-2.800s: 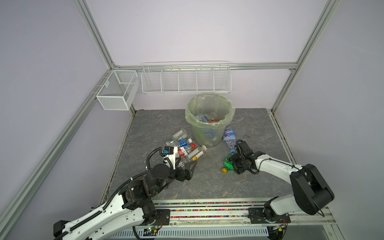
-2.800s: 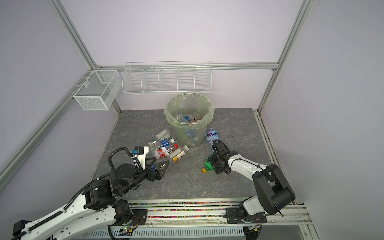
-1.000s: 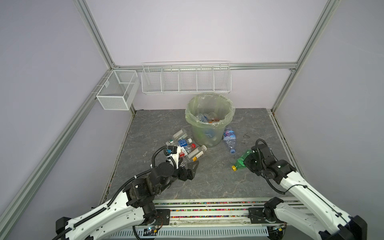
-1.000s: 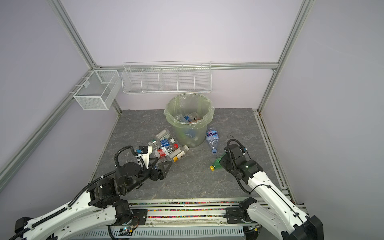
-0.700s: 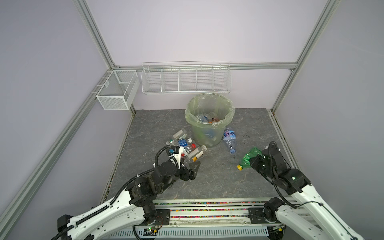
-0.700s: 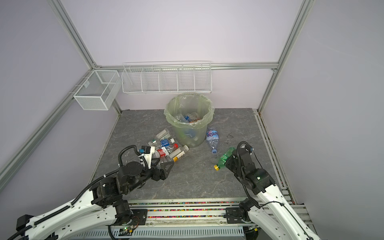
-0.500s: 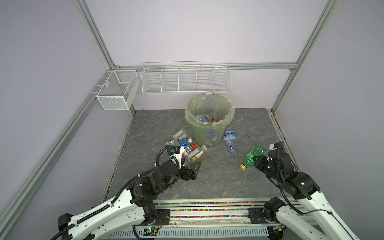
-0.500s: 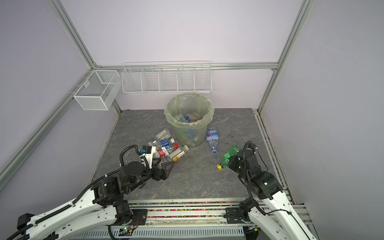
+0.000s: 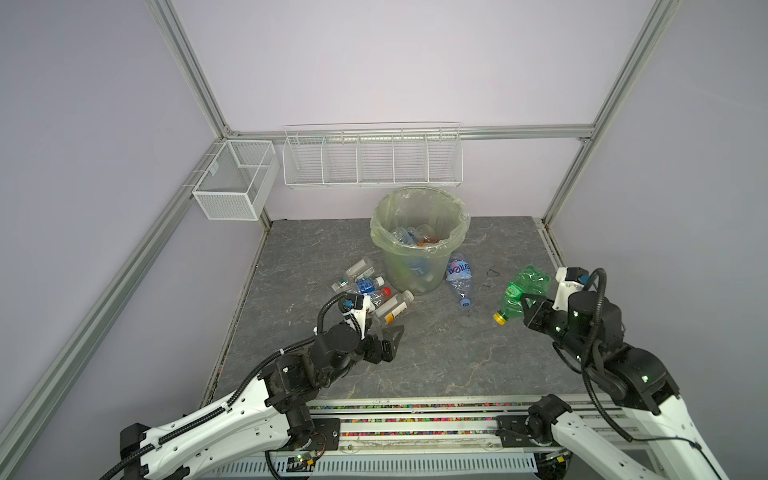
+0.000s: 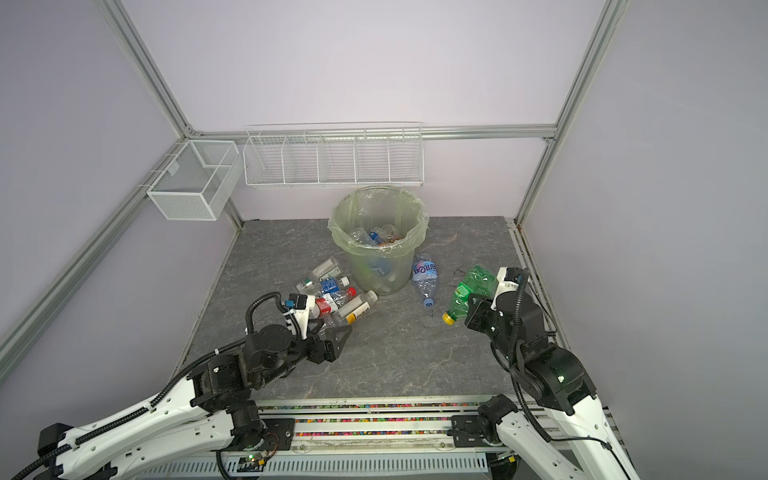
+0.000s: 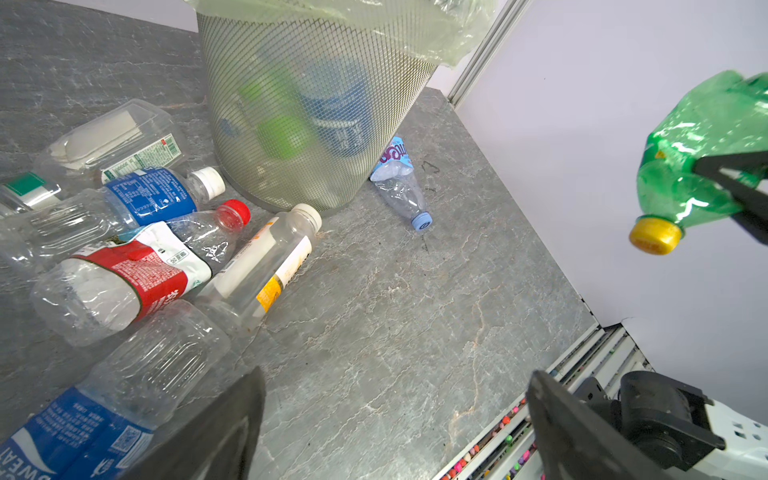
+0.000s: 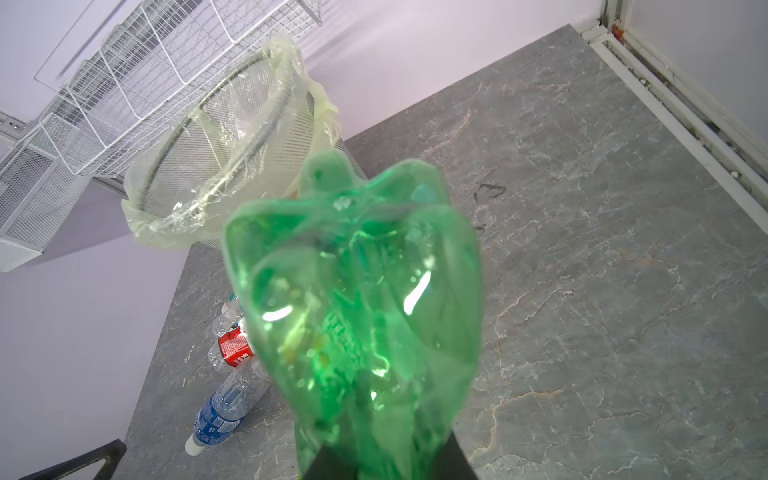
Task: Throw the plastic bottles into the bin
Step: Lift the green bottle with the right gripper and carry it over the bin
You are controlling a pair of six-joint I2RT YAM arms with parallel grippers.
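Right jaws clamp green bottle [image 9: 519, 286] near neck, right of frame. Left jaws gape, empty. Risk: crumpled plastic slips, or clips bin [image 9: 399, 270] rim.

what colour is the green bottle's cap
The green bottle has a yellow cap; clearest in the left wrist view.

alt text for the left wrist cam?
Open left gripper hangs over a grey table beside a heap of clear bottles at the foot of the lined mesh bin. The right gripper holds a crushed green bottle in the air, yellow cap down.
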